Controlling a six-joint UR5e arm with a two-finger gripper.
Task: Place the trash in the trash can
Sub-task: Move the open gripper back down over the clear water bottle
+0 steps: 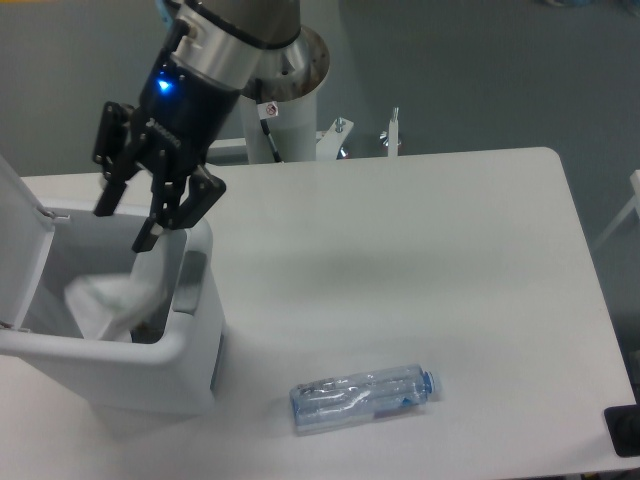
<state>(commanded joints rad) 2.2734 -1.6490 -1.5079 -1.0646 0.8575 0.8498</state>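
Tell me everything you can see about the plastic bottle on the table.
The bottle is clear plastic, crushed and dented, with a blue cap at its right end and a blue label near that end. It lies on its side on the white table, near the front edge, to the right of the trash can. Nothing but the table touches it.

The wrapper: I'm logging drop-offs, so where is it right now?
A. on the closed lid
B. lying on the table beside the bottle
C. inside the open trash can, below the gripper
C: the wrapper shows inside the trash can, under the open gripper.
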